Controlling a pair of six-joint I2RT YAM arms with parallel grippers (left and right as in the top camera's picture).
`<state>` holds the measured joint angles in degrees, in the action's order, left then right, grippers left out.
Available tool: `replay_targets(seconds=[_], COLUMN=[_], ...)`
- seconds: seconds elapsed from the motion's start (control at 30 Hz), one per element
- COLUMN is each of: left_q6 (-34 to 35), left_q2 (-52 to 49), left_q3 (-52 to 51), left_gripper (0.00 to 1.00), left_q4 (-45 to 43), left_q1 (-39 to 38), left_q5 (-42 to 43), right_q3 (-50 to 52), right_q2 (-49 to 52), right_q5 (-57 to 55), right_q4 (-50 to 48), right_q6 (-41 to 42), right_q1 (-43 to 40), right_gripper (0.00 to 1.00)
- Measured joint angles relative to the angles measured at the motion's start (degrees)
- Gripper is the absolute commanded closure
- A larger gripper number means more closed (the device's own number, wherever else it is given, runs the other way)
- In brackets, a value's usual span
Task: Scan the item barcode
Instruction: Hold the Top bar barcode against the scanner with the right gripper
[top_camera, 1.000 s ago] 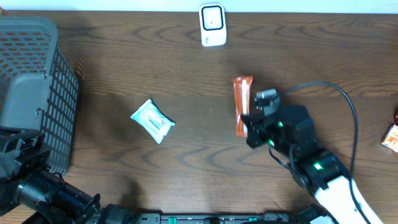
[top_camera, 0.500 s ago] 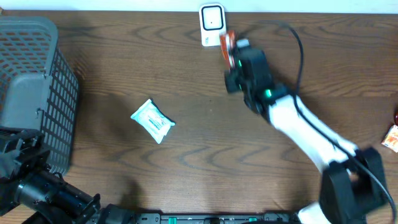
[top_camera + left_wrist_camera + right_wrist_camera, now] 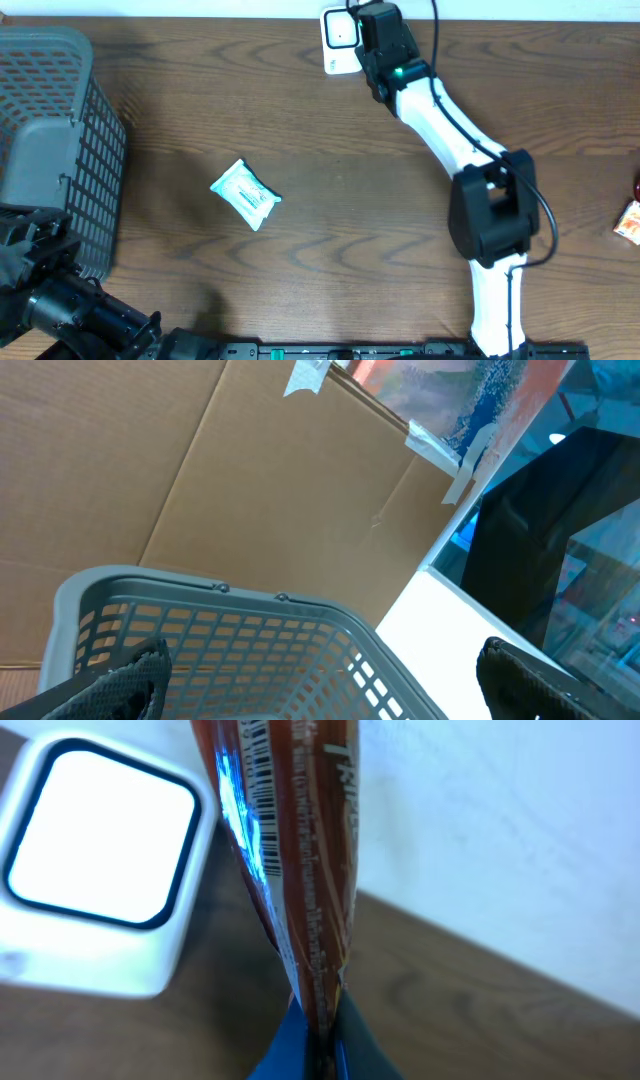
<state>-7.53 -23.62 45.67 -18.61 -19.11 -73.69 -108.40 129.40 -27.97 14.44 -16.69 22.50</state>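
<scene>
While the right arm (image 3: 440, 110) stretches across the wooden table (image 3: 330, 280) to its far edge, the right gripper (image 3: 318, 1052) holds a narrow orange-brown snack wrapper (image 3: 305, 870) just beside a small white scanner (image 3: 95, 870). Seen from the right wrist camera, the blue fingers (image 3: 275, 1060) are pinched tight on the wrapper's lower end. The wrapper rises from them nearly edge-on. A black-and-white barcode (image 3: 255, 795) runs along the wrapper's left face, the side nearest the scanner, with a streak of blue glare across part of it. The scanner has a rounded, dark-rimmed window that glows bright white. Whether the wrapper touches the scanner cannot be told. A white wall (image 3: 500, 830) rises behind them.

From overhead, the gripper's black body sits right against the scanner and hides the wrapper.

At the near left corner, the left gripper (image 3: 320, 685) rests next to a grey plastic basket (image 3: 50, 130). Its wrist camera shows two dark fingertips (image 3: 110, 680) spread wide apart, open, with the basket's slotted rim between them and brown cardboard (image 3: 250, 480) above.

A white-and-teal packet (image 3: 245, 195) lies flat on the table left of centre, well apart from both grippers. A small orange pack (image 3: 629, 221) lies at the right edge.
</scene>
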Motion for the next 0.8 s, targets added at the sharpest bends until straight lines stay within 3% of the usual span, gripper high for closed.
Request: replay_targets(seconds=[0.2,0.47,0.8], left_q6=[0.02,0.00,0.00], left_q2=[0.00,0.00,0.00], left_q3=[0.00,0.00,0.00], left_gripper=[0.02,0.02,0.02], left_q4=[0.02,0.00,0.02], left_q1=[0.00,0.00,-0.02], left_q5=[0.00,0.00,0.00], right_q3=[-6.14,-6.97,-6.97], right_q2=[5.42,10.78,12.33], right_q5=[-4.39,-10.58,-12.33], right_q4=[-2.86,-11.34,-12.15], right_q6=[-7.50,-19.98,-27.04], right_q1=[0.04,1.31,2.99], right_gripper=[0.99,0.99,0.99])
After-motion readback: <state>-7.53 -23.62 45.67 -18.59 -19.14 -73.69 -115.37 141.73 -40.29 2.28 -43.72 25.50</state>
